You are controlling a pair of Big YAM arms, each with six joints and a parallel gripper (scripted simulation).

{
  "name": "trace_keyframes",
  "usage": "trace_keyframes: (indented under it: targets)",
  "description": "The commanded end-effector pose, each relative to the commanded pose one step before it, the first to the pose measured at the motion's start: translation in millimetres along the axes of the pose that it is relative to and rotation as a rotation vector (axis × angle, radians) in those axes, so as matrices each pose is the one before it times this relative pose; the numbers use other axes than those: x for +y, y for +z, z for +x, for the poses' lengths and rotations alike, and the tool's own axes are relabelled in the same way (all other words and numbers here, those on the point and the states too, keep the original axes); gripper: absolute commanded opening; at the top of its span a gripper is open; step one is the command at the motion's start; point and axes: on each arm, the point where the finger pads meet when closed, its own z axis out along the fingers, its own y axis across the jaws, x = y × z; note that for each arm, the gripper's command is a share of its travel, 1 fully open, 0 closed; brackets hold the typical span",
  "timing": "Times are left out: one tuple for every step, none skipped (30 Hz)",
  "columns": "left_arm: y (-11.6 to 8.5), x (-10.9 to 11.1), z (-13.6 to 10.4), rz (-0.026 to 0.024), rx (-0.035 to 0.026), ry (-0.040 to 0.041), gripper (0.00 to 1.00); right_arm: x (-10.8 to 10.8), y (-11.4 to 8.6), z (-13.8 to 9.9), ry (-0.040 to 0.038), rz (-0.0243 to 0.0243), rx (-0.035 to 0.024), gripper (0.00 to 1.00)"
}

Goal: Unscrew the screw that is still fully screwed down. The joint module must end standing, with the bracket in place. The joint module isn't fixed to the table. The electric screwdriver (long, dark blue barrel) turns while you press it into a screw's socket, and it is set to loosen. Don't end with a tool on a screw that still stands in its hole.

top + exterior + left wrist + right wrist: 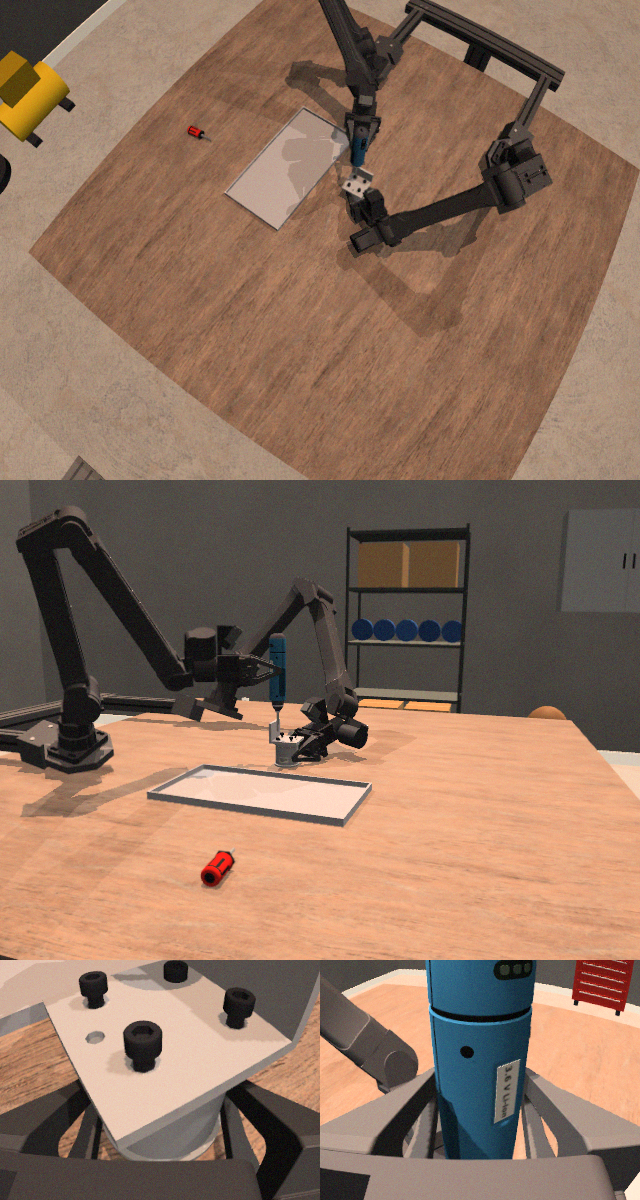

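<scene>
The right claw (360, 135) (279, 670) (479, 1077) is gripping the blue screwdriver (358, 152) (277, 678) (480, 1040) by its barrel, and the barrel is standing upright, its bit pointing down at six o'clock in the exterior view. Below it the bracket (356, 183) (273, 732) (190, 1045) is lying on top of the joint module (286, 754) (172, 1136), which is standing on the counter (289, 310) (413, 872). In the top view, the bracket is sitting at six o'clock from the screwdriver. The left claw (355, 200) (298, 746) (161, 1078) is gripping the module from its five o'clock side.

The low screw (354, 176) (279, 738) (175, 971) is sitting at twelve o'clock in the left wrist view, its head close on the plate; the other three are standing higher. No bit is showing on its head there, so I judge the tool is waiting above. The right arm is carrying the tool, so the coming move is asking it for a small alignment, then straight pressing down, while the left is keeping the module steady.
</scene>
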Motion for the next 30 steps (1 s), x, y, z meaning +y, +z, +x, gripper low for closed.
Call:
trace_keyframes:
  targets:
    - [-3.15,7.81,-4.42,-0.01136,-0.0011,0.01725,0.59,-5.1,0.75,-25.08,0.02914,0.01537,-0.07729,0.42]
    - [0.0,0.0,0.0,0.0,0.0,0.0,0.59,0.58,-0.76,7.51,-0.00377,-0.00186,0.01464,0.42]
    - [0.0,0.0,0.0,0.0,0.0,0.0,0.59,0.6,0.37,6.91,-0.0032,-0.0013,0.01339,0.42]
    - [0.0,0.0,0.0,0.0,0.0,0.0,0.59,-0.95,0.33,3.37,-0.00128,0.00204,0.00571,0.42]
    - [0.0,0.0,0.0,0.0,0.0,0.0,0.59,-1.49,0.29,1.2,-0.00027,0.00322,0.001,0.42]
    - [0.0,0.0,0.0,0.0,0.0,0.0,0.59,-0.28,-0.22,1.1,-0.00021,0.00043,0.00091,0.42]
    - [0.0,0.0,0.0,0.0,0.0,0.0,0.59,0.62,-0.31,-0.48,0.00069,-0.00144,-0.0025,0.42]
    - [0.0,0.0,0.0,0.0,0.0,0.0,0.59,-0.14,-0.07,-4.04,0.00261,0.00044,-0.01028,0.42]
    - [0.0,0.0,0.0,0.0,0.0,0.0,0.59,-0.18,0.72,-2.86,0.00204,0.00096,-0.00787,0.42]
    - [0.0,0.0,0.0,0.0,0.0,0.0,0.59,-0.41,1.3,0.31,0.00031,0.00165,-0.00116,0.42]
    - [0.0,0.0,0.0,0.0,0.0,0.0,0.59,-0.34,0.44,4.14,-0.00185,0.00081,0.0073,0.42]
    - [0.0,0.0,0.0,0.0,0.0,0.0,0.59,0.05,-0.71,5.2,-0.00249,-0.00074,0.00988,0.42]
    - [0.0,0.0,0.0,0.0,0.0,0.0,0.59,0.02,-1.01,1.95,-0.00087,-0.00072,0.00294,0.42]
    - [0.0,0.0,0.0,0.0,0.0,0.0,0.59,0.78,-0.7,-6.04,0.00283,-0.00177,-0.01297,0.42]
    - [0.0,0.0,0.0,0.0,0.0,0.0,0.59,0.21,-0.68,-6.58,0.0035,-0.00055,-0.01413,0.42]
    - [0.0,0.0,0.0,0.0,0.0,0.0,0.59,0.06,-0.2,-2.05,0.00115,-0.00016,-0.0044,0.42]
    - [0.0,0.0,0.0,0.0,0.0,0.0,0.59,0.0,0.0,0.0,0.0,0.0,0.0,0.42]
    - [0.0,0.0,0.0,0.0,0.0,0.0,0.59,0.0,0.0,0.0,0.0,0.0,0.0,0.42]
    - [0.0,0.0,0.0,0.0,0.0,0.0,0.59,-0.08,1.67,0.94,-0.00024,0.00116,0.00104,0.42]
    - [0.0,0.0,0.0,0.0,0.0,0.0,0.59,0.31,-0.17,2.87,-0.00136,-0.00086,0.00571,0.42]
    - [0.0,0.0,0.0,0.0,0.0,0.0,0.59,0.32,-0.2,2.9,-0.00143,-0.00089,0.00579,0.42]
    - [0.0,0.0,0.0,0.0,0.0,0.0,0.59,0.31,-0.2,2.9,-0.00146,-0.00089,0.0058,0.42]
    - [0.0,0.0,0.0,0.0,0.0,0.0,0.59,0.08,-0.22,2.37,-0.00119,-0.00039,0.00465,0.42]
    - [0.0,0.0,0.0,0.0,0.0,0.0,0.59,-0.41,-0.25,1.26,-0.00062,0.00065,0.00224,0.42]
    - [0.0,0.0,0.0,0.0,0.0,0.0,0.59,-0.97,-0.31,-0.13,0.00014,0.00184,-0.00077,0.42]
    - [0.0,0.0,0.0,0.0,0.0,0.0,0.59,-0.96,-0.38,-0.92,0.00065,0.00183,-0.00247,0.42]
    - [0.0,0.0,0.0,0.0,0.0,0.0,0.59,-0.26,-0.43,-0.67,0.00058,0.00032,-0.0019,0.42]
    - [0.0,0.0,0.0,0.0,0.0,0.0,0.59,0.39,0.98,-1.0,0.00082,-0.00016,-0.00298,0.42]
    - [0.0,0.0,0.0,0.0,0.0,0.0,0.59,0.89,1.54,0.08,0.00018,-0.00089,-0.00079,0.42]
    - [0.0,0.0,0.0,0.0,0.0,0.0,0.59,0.71,0.22,1.63,-0.00079,-0.00138,0.00291,0.42]
